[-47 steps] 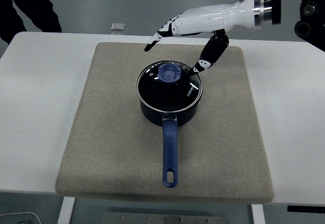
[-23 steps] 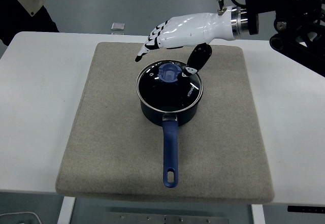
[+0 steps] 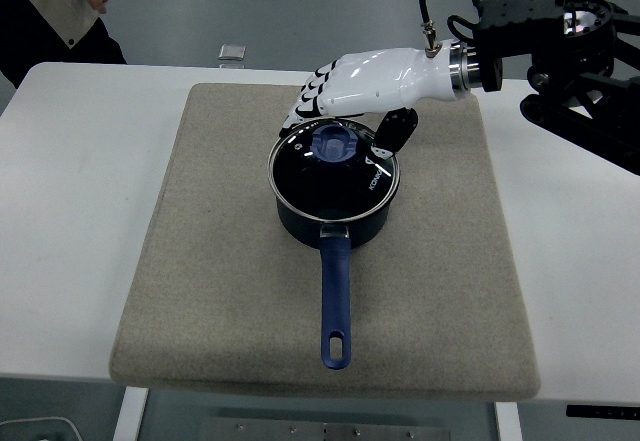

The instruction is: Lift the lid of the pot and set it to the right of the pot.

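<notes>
While right hand point(image 3: 345, 91) hovers over lid point(image 3: 333, 166) | fingers point(image 3: 300, 111) spread, tips partly hidden

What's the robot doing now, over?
Right hand open above lid, not gripping. Lid on pot. Mat right of pot bare. Left hand unseen.

The dark blue pot point(image 3: 334, 213) sits just below the right hand point(image 3: 365, 86), handle pointing away from it. Its glass lid point(image 3: 333, 169), blue-knobbed, rests closed beneath the fingers point(image 3: 303, 107).
</notes>
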Robot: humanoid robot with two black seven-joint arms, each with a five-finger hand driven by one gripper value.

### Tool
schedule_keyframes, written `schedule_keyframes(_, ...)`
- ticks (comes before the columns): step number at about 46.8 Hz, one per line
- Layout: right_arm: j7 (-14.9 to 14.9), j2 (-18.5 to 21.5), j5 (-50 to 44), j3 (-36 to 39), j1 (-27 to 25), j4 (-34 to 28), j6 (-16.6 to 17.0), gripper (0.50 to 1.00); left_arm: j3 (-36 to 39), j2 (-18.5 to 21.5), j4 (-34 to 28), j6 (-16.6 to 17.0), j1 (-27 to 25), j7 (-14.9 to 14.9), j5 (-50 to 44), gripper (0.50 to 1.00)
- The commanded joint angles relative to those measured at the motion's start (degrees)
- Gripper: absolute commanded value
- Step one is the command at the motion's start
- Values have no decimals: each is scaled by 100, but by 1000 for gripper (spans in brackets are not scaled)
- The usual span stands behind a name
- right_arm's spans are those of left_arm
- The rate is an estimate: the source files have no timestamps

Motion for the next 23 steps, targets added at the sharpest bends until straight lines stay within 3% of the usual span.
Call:
schedule_keyframes(1,0,19,-67,-28,-10,-37,-126,905,0,0,0,0,-1,0,0,1000)
schedule_keyframes(23,0,89,-155,-133,-160,-134,-407,905,0,0,0,0,-1,0,0,1000)
